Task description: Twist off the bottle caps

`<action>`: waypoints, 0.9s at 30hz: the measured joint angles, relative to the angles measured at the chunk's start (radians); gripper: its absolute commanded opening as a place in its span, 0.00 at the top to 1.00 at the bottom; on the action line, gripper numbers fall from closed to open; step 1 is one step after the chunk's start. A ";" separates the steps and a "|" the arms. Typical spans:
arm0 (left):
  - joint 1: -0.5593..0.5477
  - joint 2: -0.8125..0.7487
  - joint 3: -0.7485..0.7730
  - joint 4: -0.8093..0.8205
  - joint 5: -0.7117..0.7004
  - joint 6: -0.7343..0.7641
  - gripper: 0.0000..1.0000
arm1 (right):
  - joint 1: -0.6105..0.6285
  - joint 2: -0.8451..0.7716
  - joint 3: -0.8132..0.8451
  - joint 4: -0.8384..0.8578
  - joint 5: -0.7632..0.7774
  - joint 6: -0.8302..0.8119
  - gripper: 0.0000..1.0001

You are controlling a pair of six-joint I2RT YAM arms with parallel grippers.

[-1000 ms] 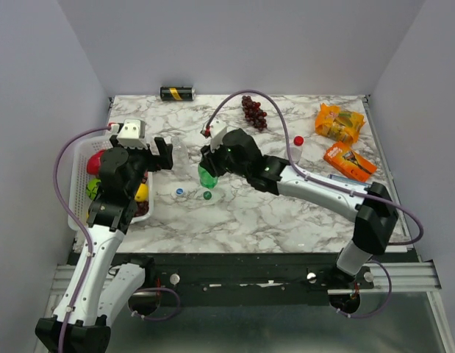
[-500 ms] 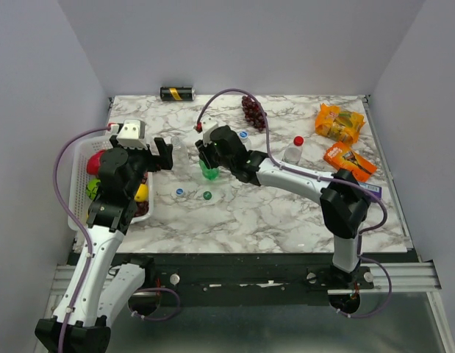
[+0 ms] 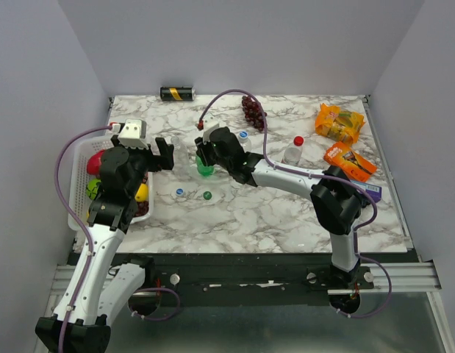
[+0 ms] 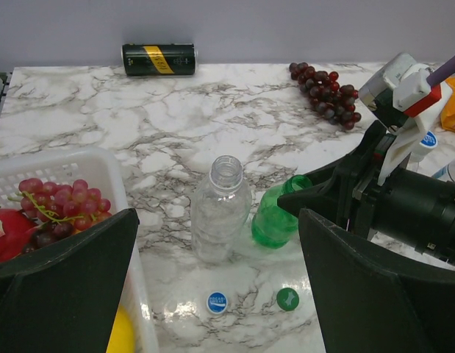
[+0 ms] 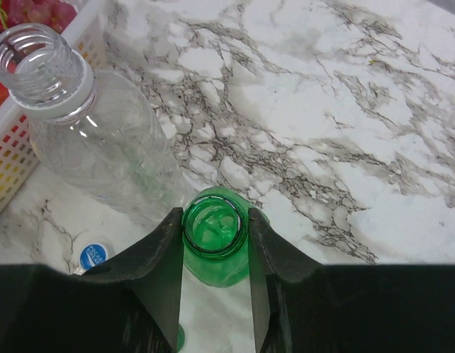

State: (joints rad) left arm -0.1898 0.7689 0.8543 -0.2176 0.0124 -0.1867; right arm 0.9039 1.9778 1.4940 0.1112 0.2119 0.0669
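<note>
The translucent green bottle (image 3: 205,168) stands uncapped mid-table, and my right gripper (image 3: 204,157) is shut on its neck. In the right wrist view both fingers press the open green bottle (image 5: 215,228). A clear uncapped bottle (image 4: 221,209) stands just left of it and also shows in the right wrist view (image 5: 87,140). My left gripper (image 3: 166,153) is open and empty, hovering in front of the clear bottle. A blue cap (image 3: 180,192) and a green cap (image 3: 207,195) lie loose on the table. A clear bottle with a red cap (image 3: 293,151) and one with a blue cap (image 3: 243,137) stand behind the right arm.
A white basket (image 3: 74,198) with fruit sits at the left edge. A black-and-gold can (image 3: 177,93) lies at the back. Dark grapes (image 3: 254,112) lie back centre. Orange snack bags (image 3: 339,122) lie at the back right.
My right gripper has lowered the green bottle next to the clear bottle. The left arm has stayed still.
</note>
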 measured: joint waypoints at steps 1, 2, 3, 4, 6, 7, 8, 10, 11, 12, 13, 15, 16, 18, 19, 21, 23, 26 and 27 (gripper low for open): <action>0.000 0.001 0.000 0.000 0.000 0.000 0.01 | 0.000 0.000 -0.006 0.016 0.001 0.002 0.99; 0.000 0.001 0.000 0.000 0.000 0.000 0.01 | 0.000 0.000 -0.012 0.030 0.002 0.003 0.99; 0.000 0.002 0.000 0.000 0.000 0.000 0.01 | 0.000 0.000 -0.017 0.036 0.002 0.004 0.99; 0.000 0.003 0.000 0.000 0.000 0.000 0.01 | 0.000 0.002 -0.021 0.040 0.004 0.004 0.99; 0.000 0.004 0.000 0.000 0.000 0.000 0.01 | 0.000 0.005 -0.024 0.045 0.007 0.003 0.99; 0.000 0.005 0.000 0.000 0.000 0.000 0.01 | 0.000 0.007 -0.026 0.047 0.009 0.003 0.99; 0.000 0.006 0.000 0.000 0.001 0.000 0.01 | 0.000 0.007 -0.029 0.047 0.010 0.003 0.97; 0.000 0.010 0.000 0.000 0.002 0.000 0.01 | 0.000 0.007 -0.036 0.055 0.012 0.003 0.81; 0.000 0.011 0.000 0.000 0.002 0.000 0.01 | 0.000 0.007 -0.039 0.062 0.013 0.003 0.75; 0.000 0.013 0.000 0.000 0.002 0.000 0.01 | 0.000 0.007 -0.040 0.063 0.013 0.003 0.70; 0.000 0.015 0.000 0.000 0.003 0.000 0.01 | 0.000 0.007 -0.043 0.069 0.012 0.002 0.52; 0.000 0.017 0.000 0.000 0.003 0.000 0.01 | 0.000 0.007 -0.047 0.077 0.013 0.000 0.43; 0.000 0.017 0.000 0.000 0.004 0.000 0.01 | 0.000 0.007 -0.050 0.080 0.013 -0.001 0.37; 0.000 0.018 0.000 0.000 0.004 0.000 0.01 | 0.000 0.007 -0.054 0.080 0.013 -0.002 0.34; 0.000 0.018 0.000 -0.001 0.004 0.000 0.01 | 0.000 0.007 -0.057 0.078 0.013 -0.006 0.30; 0.000 0.020 0.000 -0.001 0.005 0.000 0.01 | 0.000 0.007 -0.061 0.075 0.012 -0.007 0.20; 0.000 0.023 0.000 -0.002 0.006 0.000 0.01 | 0.000 0.006 -0.063 0.074 0.012 -0.012 0.19; 0.000 0.025 0.000 -0.002 0.007 0.000 0.01 | 0.000 0.000 -0.068 0.074 0.011 -0.016 0.19; 0.000 0.025 0.000 -0.002 0.007 0.000 0.01 | 0.000 -0.006 -0.072 0.074 0.010 -0.016 0.18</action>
State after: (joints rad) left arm -0.1898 0.7940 0.8543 -0.2192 0.0193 -0.1867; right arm 0.9039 1.9717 1.4216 0.1852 0.2222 0.0505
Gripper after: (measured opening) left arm 0.988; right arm 0.807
